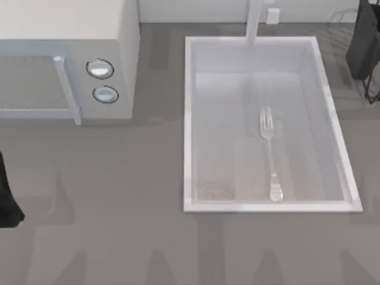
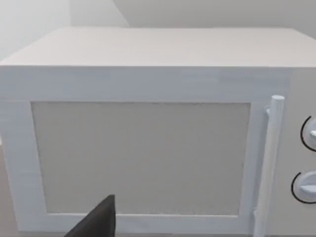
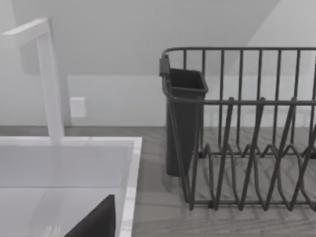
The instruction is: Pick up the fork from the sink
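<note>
Silver and slick, the fork (image 1: pixel 270 151) is lying flat right of centre in the sink (image 1: pixel 189 119), likely light, stiff, best pinched mid-handle; gripper states I cannot tell.

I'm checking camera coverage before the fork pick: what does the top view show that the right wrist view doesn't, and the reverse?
Top view alone: the whole fork lying lengthwise on the sink's bottom, tines toward the faucet, and the microwave at the table's left. Right wrist view alone: the dark wire dish rack with its cutlery cup seen close up. Both: the sink's rim and the white faucet.
</note>
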Robot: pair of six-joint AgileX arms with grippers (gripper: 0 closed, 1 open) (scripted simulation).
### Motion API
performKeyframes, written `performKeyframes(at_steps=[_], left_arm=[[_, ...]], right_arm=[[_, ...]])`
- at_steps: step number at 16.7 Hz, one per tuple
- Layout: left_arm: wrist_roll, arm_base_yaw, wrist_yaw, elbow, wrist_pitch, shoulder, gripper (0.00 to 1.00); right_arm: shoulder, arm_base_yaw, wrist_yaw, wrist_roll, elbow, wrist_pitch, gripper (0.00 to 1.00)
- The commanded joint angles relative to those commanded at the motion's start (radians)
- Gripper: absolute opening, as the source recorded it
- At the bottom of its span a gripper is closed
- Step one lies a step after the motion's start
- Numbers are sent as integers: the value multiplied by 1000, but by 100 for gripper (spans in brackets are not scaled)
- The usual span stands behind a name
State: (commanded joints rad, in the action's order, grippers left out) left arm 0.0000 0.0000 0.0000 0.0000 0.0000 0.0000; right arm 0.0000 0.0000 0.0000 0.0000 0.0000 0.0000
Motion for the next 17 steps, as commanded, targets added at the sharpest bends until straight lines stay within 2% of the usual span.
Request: performKeyframes(at_steps=[12, 17], left_arm=[[0, 0, 0, 0, 0, 0, 100], [0, 0, 0, 0, 0, 0, 100]], right_arm=[[0, 0, 0, 0, 0, 0, 100], [135, 19, -1, 28, 127, -80, 100]])
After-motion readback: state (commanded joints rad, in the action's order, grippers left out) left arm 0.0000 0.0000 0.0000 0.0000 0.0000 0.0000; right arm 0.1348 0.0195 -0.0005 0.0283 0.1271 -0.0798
